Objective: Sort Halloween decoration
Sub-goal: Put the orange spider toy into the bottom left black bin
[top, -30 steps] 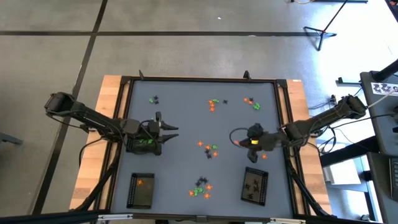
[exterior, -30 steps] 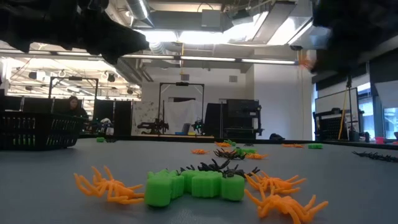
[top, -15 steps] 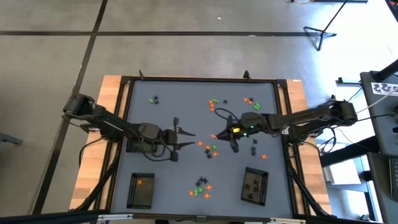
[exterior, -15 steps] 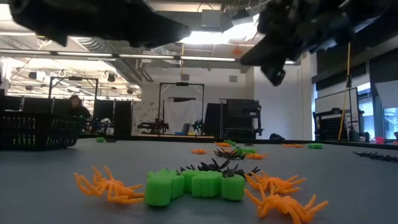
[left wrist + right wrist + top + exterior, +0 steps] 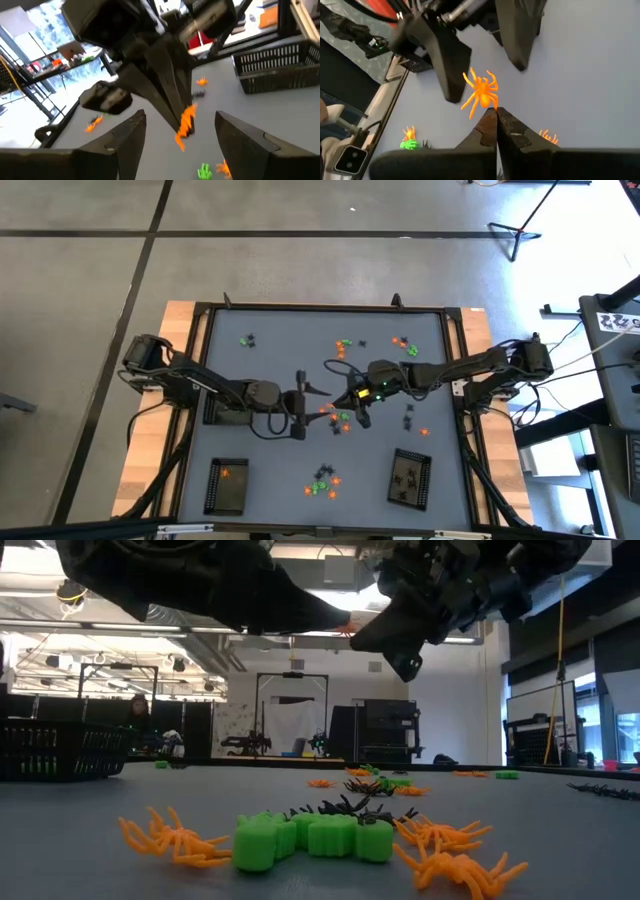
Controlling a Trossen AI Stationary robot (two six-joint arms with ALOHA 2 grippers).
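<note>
Starting at the near edge of the grey desk (image 5: 270,470), we see a heap of small plastic Halloween trinkets: an orange spider (image 5: 172,838), chunky green pieces (image 5: 315,838), thin black spiders (image 5: 345,807) and more orange spiders (image 5: 455,860). In the high view this heap (image 5: 323,480) lies between two black rectangular mesh trays, one on the left (image 5: 227,484) with an orange piece in it and one on the right (image 5: 410,478) with dark pieces in it.

Above mid-desk the two dark arms meet. The right end effector (image 5: 495,116) has its fingers pressed together on one leg of a bright orange plastic spider (image 5: 481,91), which it holds up off the desk. The left end effector (image 5: 181,132) faces it with fingers spread wide, one on each side of that same spider (image 5: 185,121), not touching it. In the high view the left end effector (image 5: 303,402) and right end effector (image 5: 350,402) are just beside each other, over a small scatter of orange and green trinkets (image 5: 338,420).

A third black mesh basket (image 5: 58,750) holding green pieces sits at the left side. Farther back more trinket clusters lie near the far edge (image 5: 343,347), (image 5: 405,345), (image 5: 248,339).

Beyond the desk a person (image 5: 138,720) sits in the room.
</note>
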